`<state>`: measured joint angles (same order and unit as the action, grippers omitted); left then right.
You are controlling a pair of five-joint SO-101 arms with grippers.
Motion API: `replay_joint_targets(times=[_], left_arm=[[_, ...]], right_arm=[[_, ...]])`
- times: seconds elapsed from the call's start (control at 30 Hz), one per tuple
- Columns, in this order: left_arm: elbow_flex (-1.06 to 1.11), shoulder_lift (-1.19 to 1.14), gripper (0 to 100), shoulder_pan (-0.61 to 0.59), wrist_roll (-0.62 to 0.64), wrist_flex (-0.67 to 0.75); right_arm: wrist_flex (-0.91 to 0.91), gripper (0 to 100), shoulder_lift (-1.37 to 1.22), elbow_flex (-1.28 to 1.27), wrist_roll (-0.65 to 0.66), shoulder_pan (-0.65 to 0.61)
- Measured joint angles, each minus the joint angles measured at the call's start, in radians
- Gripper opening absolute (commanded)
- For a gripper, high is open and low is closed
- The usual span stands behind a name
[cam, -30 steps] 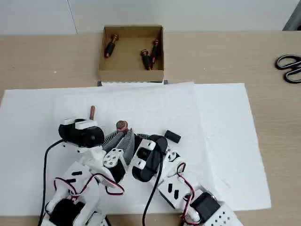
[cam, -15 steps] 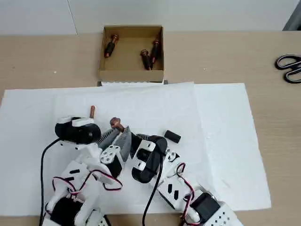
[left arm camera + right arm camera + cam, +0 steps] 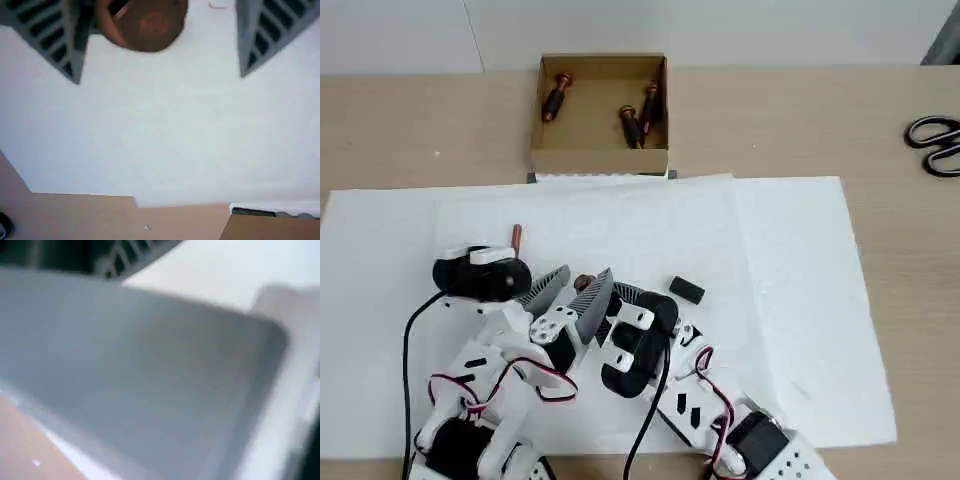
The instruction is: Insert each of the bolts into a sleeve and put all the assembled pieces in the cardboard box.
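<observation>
Left wrist view: left gripper (image 3: 160, 77) fingers (image 3: 55, 40) spread, copper bolt (image 3: 142, 25) head between them, over white paper (image 3: 165, 135). Beyond, loose black sleeve (image 3: 687, 290). Farthest, cardboard box (image 3: 600, 158) on desk (image 3: 770, 120), holding three assembled pieces (image 3: 555, 97).

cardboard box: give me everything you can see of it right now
The cardboard box is a shallow, open-topped tray of plain brown card, roughly square. It sits flat on the wooden table, at the far edge of the white sheet. Three assembled pieces lie inside it: that one is by the left wall in the high view, and two others lie close together by the right wall.
</observation>
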<state>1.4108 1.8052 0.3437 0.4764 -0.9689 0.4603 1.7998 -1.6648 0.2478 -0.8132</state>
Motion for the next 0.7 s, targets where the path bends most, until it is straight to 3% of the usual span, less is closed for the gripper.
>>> replay_joint_targets(times=[0.33,0.47,0.5,0.7], left_arm=[[-0.147,0.000,19,0.028,0.000,-0.052],[-0.181,0.000,6,0.028,-0.003,-0.066],[-0.183,0.000,1,0.012,-0.005,-0.066],[-0.166,0.002,1,-0.163,-0.100,-0.066]], right_arm=[[0.000,0.3,0.000,0.000,0.000,0.031],[0.000,0.3,0.000,0.000,0.000,0.035],[0.000,0.3,0.000,0.000,0.000,0.037],[0.000,0.2,0.000,0.000,0.000,0.123]])
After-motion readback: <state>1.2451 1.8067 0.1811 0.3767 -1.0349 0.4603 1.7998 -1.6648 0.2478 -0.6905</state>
